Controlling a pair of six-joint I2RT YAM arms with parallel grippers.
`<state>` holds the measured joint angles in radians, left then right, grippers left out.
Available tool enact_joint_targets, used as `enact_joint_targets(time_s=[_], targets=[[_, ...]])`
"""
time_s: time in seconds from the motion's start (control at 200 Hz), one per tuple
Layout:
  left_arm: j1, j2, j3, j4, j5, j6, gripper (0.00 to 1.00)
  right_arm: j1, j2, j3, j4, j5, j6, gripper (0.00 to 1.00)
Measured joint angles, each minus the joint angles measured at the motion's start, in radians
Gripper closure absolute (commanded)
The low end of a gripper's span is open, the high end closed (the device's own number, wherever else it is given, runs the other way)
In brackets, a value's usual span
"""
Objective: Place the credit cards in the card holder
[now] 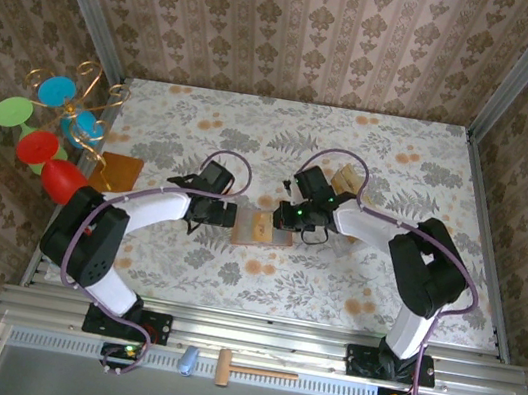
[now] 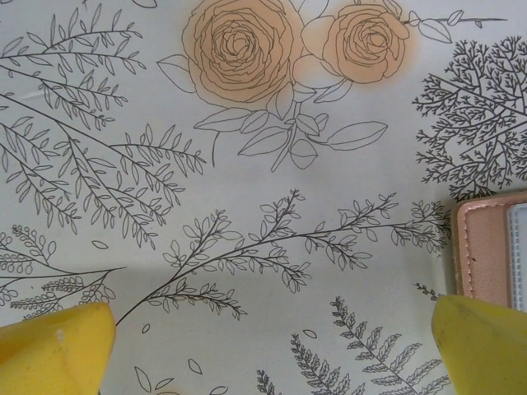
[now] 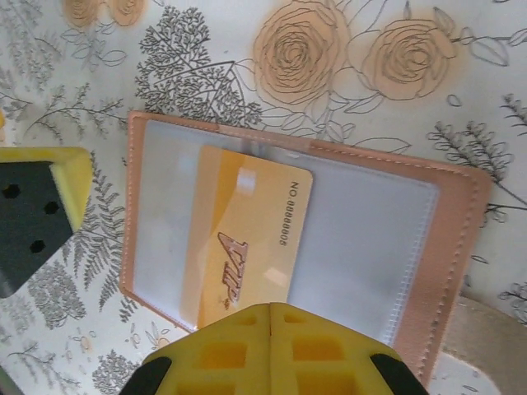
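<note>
While your left gripper (image 2: 270,341) hangs with fingers wide apart beside the card holder (image 3: 449,247) at the centre of the table (image 1: 440,176), the right gripper (image 3: 270,333) — fingers pressed together — meets a half-sleeved credit card (image 3: 247,239); pushing askew could buckle it or slide the unpinned holder.

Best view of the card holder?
Right wrist: the card holder lies open, close up, a credit card partly in its clear sleeve. Left wrist catches its corner at the right edge; top external shows it small.
</note>
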<state>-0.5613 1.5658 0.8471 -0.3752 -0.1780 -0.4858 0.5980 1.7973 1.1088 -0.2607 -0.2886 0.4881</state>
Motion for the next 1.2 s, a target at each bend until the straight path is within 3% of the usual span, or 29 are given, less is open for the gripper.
enact_joint_targets(time_s=[0.32, 1.2], targets=[[-0.013, 0.011, 0.012, -0.036, -0.034, 0.015, 0.0, 0.041, 0.092, 0.077, -0.065, 0.067, -0.022, 1.0], [-0.039, 0.083, 0.046, -0.048, -0.056, 0.028, 0.0, 0.057, 0.124, 0.088, -0.084, 0.101, -0.021, 1.0]])
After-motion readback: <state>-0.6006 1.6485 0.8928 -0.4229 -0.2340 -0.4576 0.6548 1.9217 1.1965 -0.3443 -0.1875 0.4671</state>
